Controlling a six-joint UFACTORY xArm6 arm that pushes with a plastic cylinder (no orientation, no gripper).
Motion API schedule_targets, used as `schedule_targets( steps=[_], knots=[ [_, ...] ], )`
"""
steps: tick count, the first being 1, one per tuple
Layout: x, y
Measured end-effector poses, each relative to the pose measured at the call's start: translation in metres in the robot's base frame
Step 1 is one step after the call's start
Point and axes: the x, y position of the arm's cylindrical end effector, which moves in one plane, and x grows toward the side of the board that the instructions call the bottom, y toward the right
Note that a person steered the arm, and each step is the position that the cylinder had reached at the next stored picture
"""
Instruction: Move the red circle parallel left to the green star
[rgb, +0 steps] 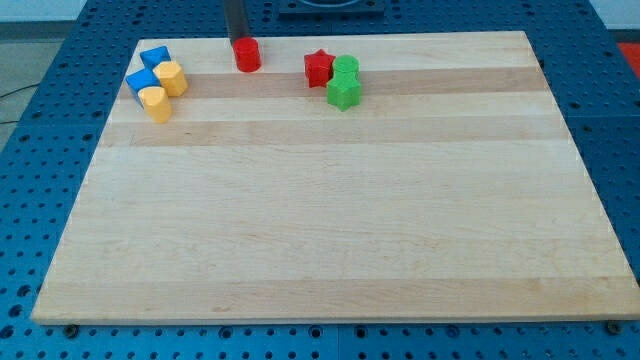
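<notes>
The red circle (247, 54) is a small red cylinder near the view's top edge of the wooden board, left of centre. My tip (238, 40) stands right behind it, at its upper left, touching or nearly touching. The green star (343, 92) lies to the view's right and a little lower, about a hand's width from the red circle. It sits against a green round block (346, 68) and a red star (319, 68).
Two blue blocks (148, 68) and two yellow blocks (162, 90) cluster at the board's top left corner. The wooden board (330, 220) rests on a blue perforated table.
</notes>
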Motion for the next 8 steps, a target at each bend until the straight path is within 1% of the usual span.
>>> schedule_targets(
  steps=[1,2,3,4,5,7,8],
  knots=[
    [0.004,-0.046],
    [0.048,0.010],
    [0.030,0.016],
    [-0.007,0.001],
    [0.003,0.053],
    [0.074,0.068],
    [0.080,0.068]
  ],
)
